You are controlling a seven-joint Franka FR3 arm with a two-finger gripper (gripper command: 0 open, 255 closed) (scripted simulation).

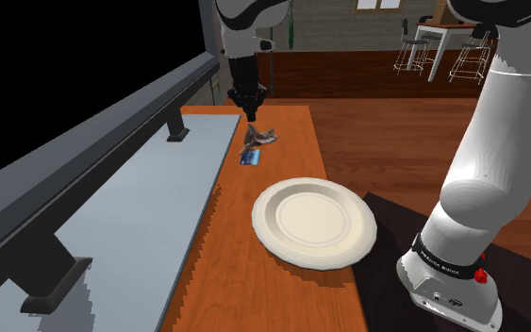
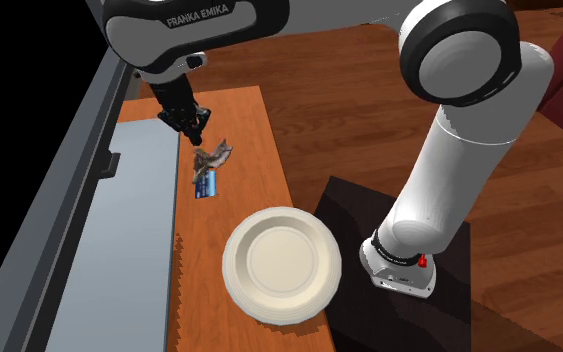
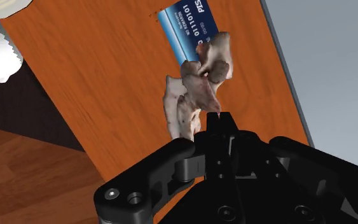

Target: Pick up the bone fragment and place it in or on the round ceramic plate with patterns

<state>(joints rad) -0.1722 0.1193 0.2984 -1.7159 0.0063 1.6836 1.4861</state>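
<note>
Tabletop [image 1: 287,160] of orange wood is seen running away from the stand. Plate [image 1: 271,203], cream-coloured with no clear pattern, is set on it at the end nearer the stand. Gripper [image 1: 250,111] is poised low over the far end, with its fingers pressed together and nothing seen clasped between them. Bone [image 3: 199,95] is lying on the wood just past the fingertips, overlapping one end of a blue card [image 3: 184,28]. Its long axis is seen running roughly straight ahead from the tips, slightly skewed. Judged: jaws must be opened, then lowered across the bone's narrow middle. Plate is well apart from the bone, back toward the stand.
</note>
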